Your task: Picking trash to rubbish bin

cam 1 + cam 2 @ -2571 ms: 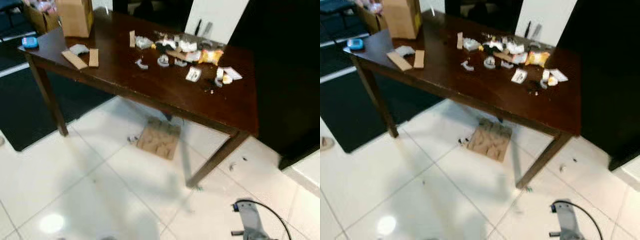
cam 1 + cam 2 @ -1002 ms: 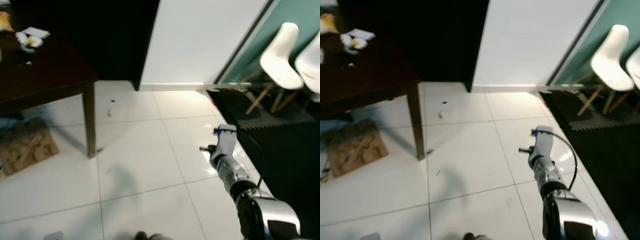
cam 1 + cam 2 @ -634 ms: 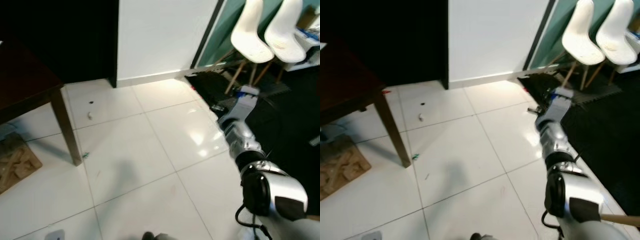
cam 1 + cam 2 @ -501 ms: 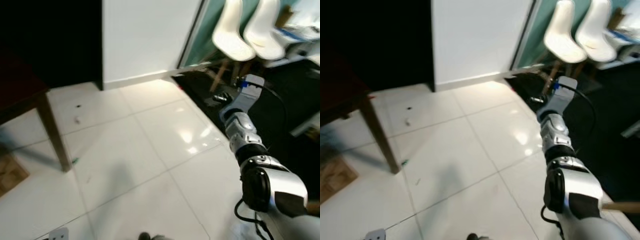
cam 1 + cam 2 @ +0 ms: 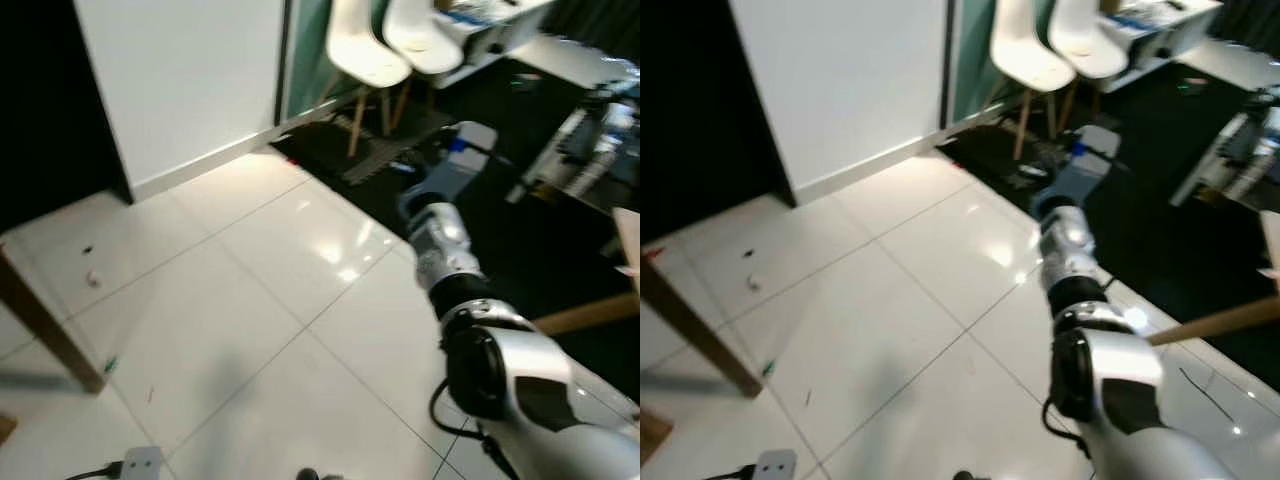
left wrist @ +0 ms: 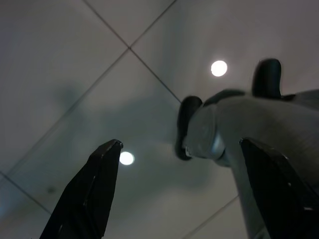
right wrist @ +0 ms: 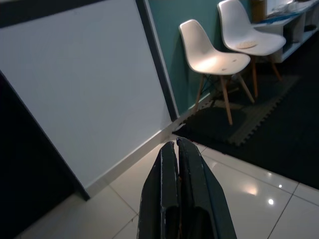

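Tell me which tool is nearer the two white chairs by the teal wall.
Right. The right tool is raised out ahead, its shut fingers aimed toward the white chairs across the tiled floor. The left tool hangs open over floor tiles beside the robot's own body, farther off.

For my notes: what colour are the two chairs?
The chairs are white; clearest in the right wrist view.

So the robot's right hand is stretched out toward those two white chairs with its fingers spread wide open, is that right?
Not quite. The right hand does reach out toward the two white chairs, but its fingers are pressed together, not spread. The right wrist view shows the two black fingers lying side by side with no gap at the tips and nothing between them.
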`<state>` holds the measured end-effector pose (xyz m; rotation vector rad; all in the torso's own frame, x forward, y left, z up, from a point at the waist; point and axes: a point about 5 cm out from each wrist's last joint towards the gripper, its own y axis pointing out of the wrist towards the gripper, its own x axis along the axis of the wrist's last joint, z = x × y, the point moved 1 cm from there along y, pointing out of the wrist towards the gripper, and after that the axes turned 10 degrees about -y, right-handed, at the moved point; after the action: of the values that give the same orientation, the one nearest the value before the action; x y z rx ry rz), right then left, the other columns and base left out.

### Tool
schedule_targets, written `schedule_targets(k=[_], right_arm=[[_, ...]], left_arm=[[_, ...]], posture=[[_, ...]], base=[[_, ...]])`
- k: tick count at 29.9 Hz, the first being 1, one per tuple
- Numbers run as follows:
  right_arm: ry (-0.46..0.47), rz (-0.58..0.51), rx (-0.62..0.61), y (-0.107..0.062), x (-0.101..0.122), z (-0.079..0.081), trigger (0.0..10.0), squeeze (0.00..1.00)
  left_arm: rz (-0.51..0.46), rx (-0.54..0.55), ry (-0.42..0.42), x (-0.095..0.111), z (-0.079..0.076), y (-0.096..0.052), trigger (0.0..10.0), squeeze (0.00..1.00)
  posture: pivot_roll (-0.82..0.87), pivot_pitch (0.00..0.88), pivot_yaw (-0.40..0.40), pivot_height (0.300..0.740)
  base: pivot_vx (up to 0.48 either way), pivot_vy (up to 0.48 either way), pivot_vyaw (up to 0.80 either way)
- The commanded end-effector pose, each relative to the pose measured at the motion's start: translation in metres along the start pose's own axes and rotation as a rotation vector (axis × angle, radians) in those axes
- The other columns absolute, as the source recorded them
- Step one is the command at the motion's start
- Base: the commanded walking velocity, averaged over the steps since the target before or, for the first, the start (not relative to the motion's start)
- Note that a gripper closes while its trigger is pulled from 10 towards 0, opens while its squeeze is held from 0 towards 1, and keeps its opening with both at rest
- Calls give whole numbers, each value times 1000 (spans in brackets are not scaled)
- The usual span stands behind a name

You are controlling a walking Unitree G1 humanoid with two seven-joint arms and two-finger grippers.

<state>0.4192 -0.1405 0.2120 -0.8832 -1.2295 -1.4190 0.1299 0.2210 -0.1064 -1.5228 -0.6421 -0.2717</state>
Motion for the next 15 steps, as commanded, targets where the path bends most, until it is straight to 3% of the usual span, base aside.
schedule_targets(k=[1, 7, 15], right_arm=[[23, -43, -4, 1, 6, 0, 10000, 0], [41, -78, -4, -3, 6, 0, 10000, 0], [-40, -124, -45, -6, 13, -13, 10000, 0]], left_arm=[[40, -13, 28, -6, 0, -1, 10000, 0], [25, -43, 102, 10, 0, 3, 10000, 0], [26, -63, 120, 14, -6, 5, 10000, 0]], posture=[[321, 52, -12, 740], [278, 43, 38, 740], [258, 45, 42, 740]], base=[[0, 0, -800], [0, 0, -800], [0, 0, -800]])
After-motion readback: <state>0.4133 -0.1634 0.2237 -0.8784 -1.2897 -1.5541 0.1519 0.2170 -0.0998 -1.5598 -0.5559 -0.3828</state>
